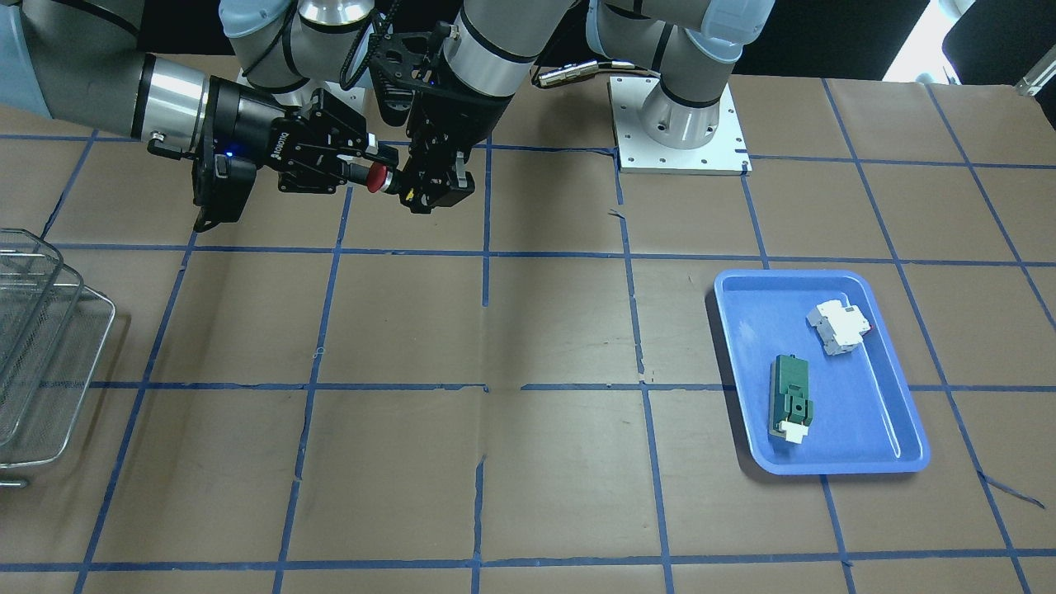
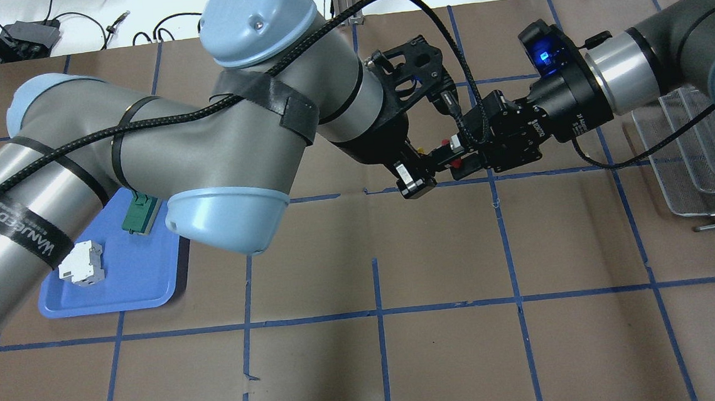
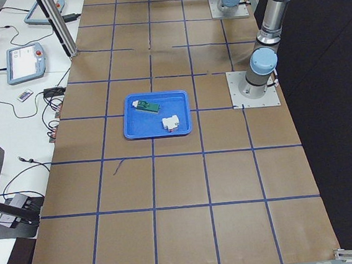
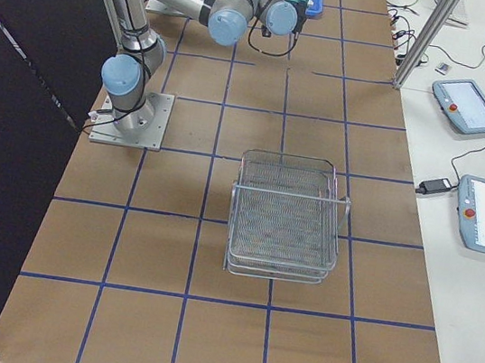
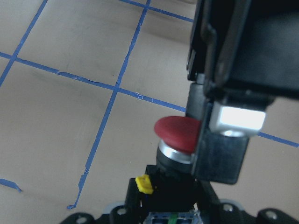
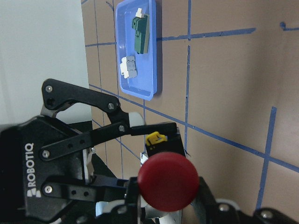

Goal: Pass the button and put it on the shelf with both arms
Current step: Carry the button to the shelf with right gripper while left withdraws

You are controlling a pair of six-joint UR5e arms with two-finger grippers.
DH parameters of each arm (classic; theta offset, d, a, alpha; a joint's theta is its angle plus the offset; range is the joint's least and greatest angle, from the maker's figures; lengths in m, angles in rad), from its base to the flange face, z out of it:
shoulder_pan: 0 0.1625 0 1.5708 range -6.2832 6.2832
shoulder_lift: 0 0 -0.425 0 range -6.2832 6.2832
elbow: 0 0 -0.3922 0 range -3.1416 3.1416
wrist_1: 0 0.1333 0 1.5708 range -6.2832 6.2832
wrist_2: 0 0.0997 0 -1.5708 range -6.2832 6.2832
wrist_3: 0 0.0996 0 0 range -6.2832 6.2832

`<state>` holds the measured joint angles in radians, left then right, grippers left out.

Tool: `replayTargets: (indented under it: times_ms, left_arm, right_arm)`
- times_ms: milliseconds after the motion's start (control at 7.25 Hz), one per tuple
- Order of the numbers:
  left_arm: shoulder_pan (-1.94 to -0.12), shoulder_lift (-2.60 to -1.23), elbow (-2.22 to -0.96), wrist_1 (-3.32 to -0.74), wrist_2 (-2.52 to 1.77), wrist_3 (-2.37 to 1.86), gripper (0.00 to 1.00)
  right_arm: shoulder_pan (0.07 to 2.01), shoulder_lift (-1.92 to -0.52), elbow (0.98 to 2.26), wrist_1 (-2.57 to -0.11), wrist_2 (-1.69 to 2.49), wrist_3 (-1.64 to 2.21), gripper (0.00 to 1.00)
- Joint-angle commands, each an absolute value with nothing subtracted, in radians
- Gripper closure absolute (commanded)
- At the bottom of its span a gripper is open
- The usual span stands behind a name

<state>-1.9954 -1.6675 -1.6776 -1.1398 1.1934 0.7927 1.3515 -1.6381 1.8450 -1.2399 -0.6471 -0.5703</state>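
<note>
The button (image 1: pixel 378 177), red cap on a black body, hangs in the air between both grippers, well above the table. My left gripper (image 1: pixel 412 188) is shut on its black body, as the left wrist view shows (image 5: pixel 174 163). My right gripper (image 1: pixel 367 169) comes in from the shelf side and its fingers close on the red cap (image 6: pixel 168 179). One right pad (image 5: pixel 219 149) touches the cap's side. In the overhead view the grippers meet at mid-table, left (image 2: pixel 421 168), right (image 2: pixel 455 156). The wire-mesh shelf (image 1: pixel 49 346) stands on the robot's right (image 2: pixel 700 157).
A blue tray (image 1: pixel 759 313) on the robot's left holds a white breaker block (image 1: pixel 840 326) and a green terminal block (image 1: pixel 792 396). The left arm's base plate (image 1: pixel 681 124) sits at the robot's side of the table. Brown paper with blue tape lines covers the table.
</note>
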Motion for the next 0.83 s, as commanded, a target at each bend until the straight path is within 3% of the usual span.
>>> replayTargets:
  times_ms: [0,138,690]
  left_arm:
    - [-1.996,-1.667,-1.677,-1.140,1.195,0.792,0.90]
    - [-1.996,-1.669,-1.674,-1.140,1.174,0.746,0.01]
    - [-1.979,-1.646,-1.671,-1.147,1.173,0.724,0.00]
  right_arm:
    - [1.351,-1.638,1.842,-1.241,-0.647,-0.571,0.92]
    - [1.351,-1.638,1.841,-1.241,-0.647,-0.571,0.92]
    - [1.336,-1.638,1.815,-1.249,-0.688,-0.571,0.92]
